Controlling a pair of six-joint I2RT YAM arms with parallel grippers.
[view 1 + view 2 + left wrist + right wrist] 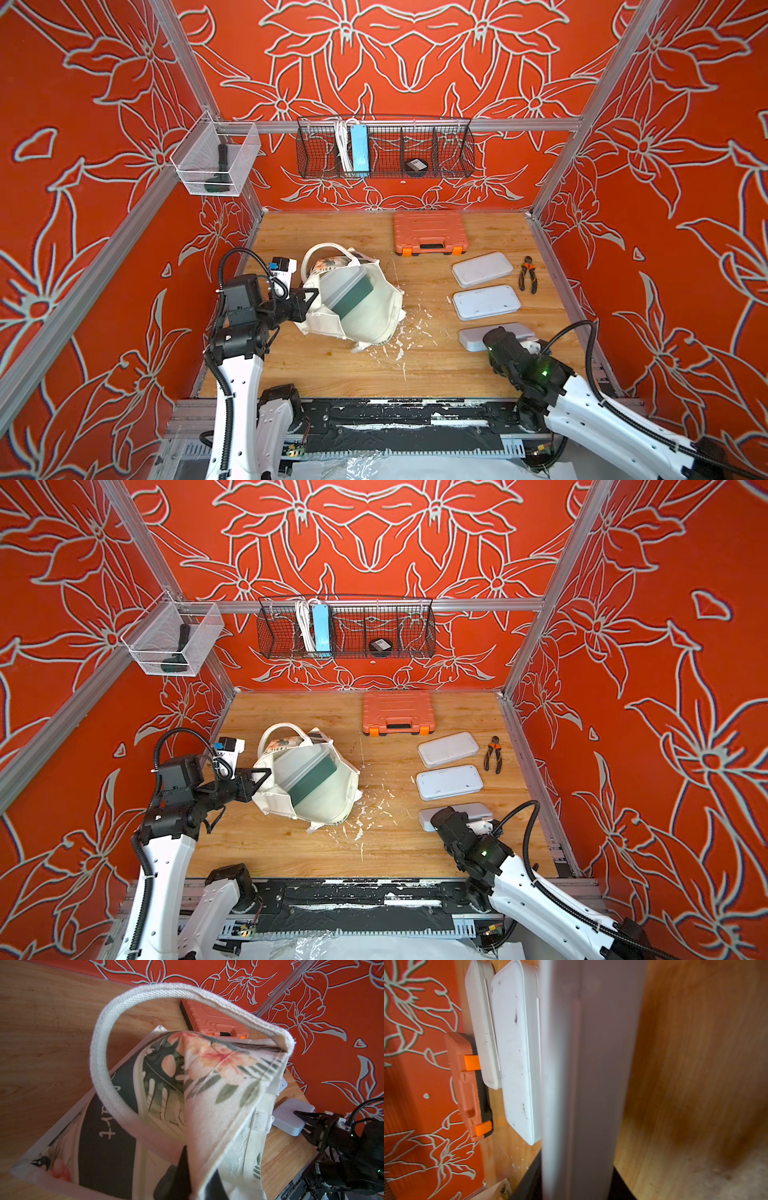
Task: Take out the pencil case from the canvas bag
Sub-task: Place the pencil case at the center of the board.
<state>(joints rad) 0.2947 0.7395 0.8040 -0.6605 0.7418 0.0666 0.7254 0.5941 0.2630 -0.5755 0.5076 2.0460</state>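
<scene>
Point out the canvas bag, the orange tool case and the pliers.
canvas bag [386, 301]: in a top view, on its cream cloth wall.
orange tool case [430, 228]: in a top view, on the ribbed lid.
pliers [528, 270]: in a top view, at the joint.

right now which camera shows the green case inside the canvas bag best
The top camera. In both top views the green case lies exposed in the open mouth of the canvas bag, clear lid up. The left wrist view shows only the bag's printed outside; the right wrist view misses it.
</scene>
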